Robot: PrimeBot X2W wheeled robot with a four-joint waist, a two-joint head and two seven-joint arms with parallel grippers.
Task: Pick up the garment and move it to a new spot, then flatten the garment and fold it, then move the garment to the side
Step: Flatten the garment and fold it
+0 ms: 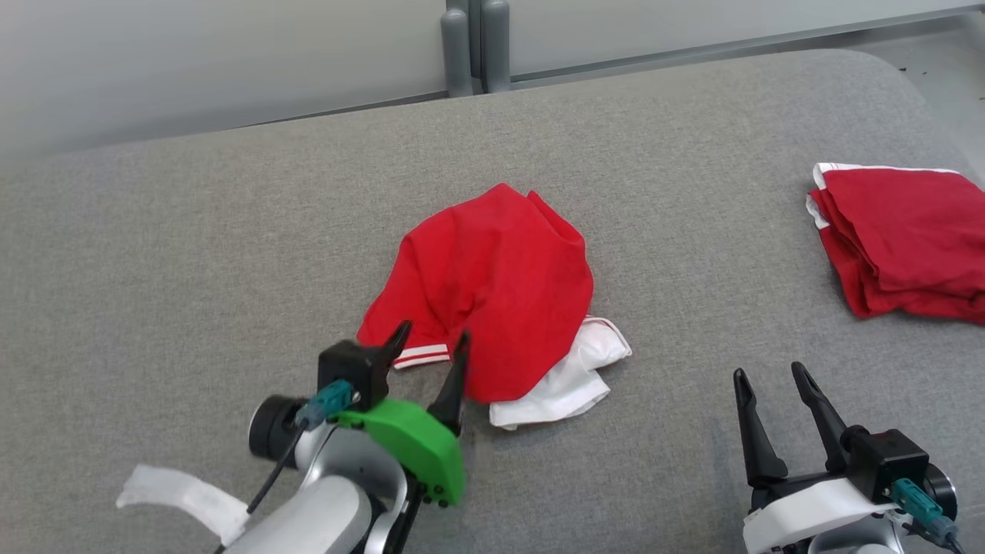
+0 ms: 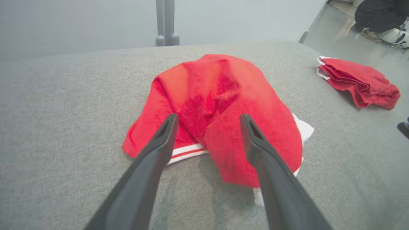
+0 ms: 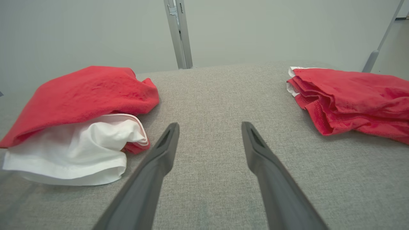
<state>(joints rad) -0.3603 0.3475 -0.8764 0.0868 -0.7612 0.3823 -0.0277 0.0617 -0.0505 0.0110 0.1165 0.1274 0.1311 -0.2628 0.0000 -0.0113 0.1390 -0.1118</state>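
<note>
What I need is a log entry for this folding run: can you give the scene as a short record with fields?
surface: grey fabric covering
crumpled garment: red with a white part, bunched up mid-surface
folded garment: red with white trim, on the robot's right
left claw: open, fingers in the air just short of the crumpled garment's near edge, gripping nothing
right claw: open, over bare surface, apart from both garments
task stage: crumpled garment not yet flattened or folded
</note>
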